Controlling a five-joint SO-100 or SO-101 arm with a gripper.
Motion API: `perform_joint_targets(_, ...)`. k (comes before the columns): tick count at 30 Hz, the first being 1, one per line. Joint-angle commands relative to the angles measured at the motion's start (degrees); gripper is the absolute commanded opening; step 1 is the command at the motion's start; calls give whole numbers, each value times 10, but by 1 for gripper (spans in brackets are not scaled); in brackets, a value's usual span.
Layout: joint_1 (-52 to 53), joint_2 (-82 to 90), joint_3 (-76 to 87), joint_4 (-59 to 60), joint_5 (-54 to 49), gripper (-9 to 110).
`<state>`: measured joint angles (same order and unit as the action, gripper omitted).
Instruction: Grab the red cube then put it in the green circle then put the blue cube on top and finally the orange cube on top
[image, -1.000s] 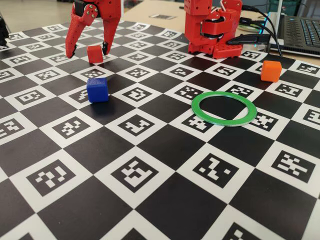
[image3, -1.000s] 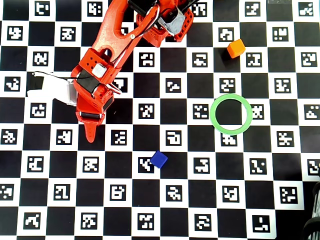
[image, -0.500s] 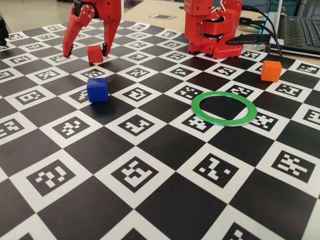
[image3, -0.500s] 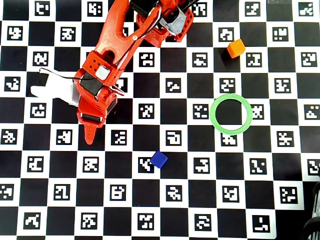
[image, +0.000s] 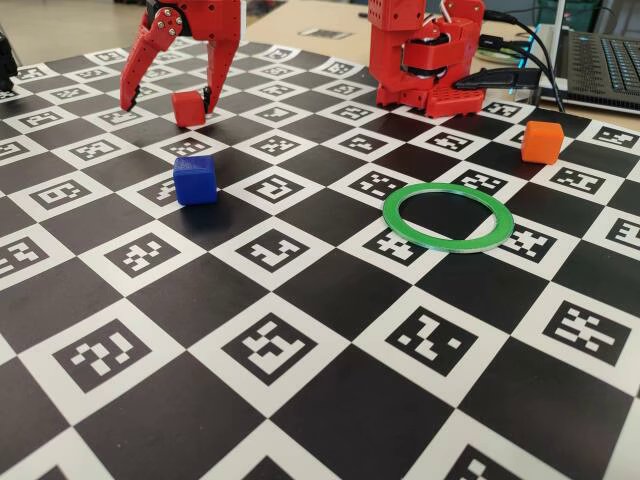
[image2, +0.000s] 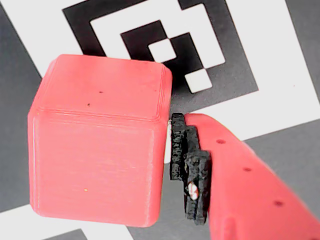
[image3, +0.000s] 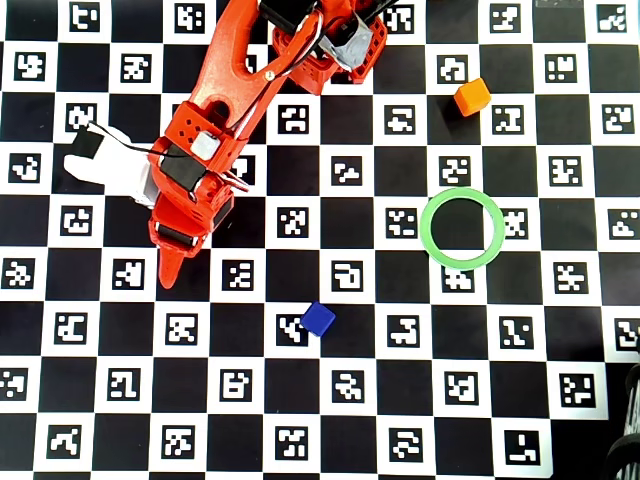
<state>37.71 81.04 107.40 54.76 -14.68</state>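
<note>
Main risk: the pincer (image: 167, 100) straddles the red cube (image: 188, 107) off-centre. In the fixed view the right finger sits just beside the cube's right face while the left finger stands well apart to the left. The wrist view shows the black pad (image2: 189, 167) almost touching the cube's side, near 1 edge. If the spread jaws close from here, the far finger would likely shove the cube sideways or twist it before both sides bite, giving a corner grip that slips on the lift.

Pose: arm reaches from its base (image: 425, 60) at far centre out to the far left of the tabletop (image: 300, 330), pincer pointing down, tips low at cube height. Nothing held yet.

Blue cube (image: 194, 179) nearer, left of centre. Green circle (image: 448, 217) right, empty. Orange cube (image: 542, 142) far right.
</note>
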Motion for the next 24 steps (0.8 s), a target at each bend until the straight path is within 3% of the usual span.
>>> perform_joint_targets(1, -7, 11, -20, -3, 19, 47)
perform_joint_targets(14, -4, 10, -22, -4, 58, 45)
perform_joint_targets(24, -4, 11, -21, -5, 59, 13)
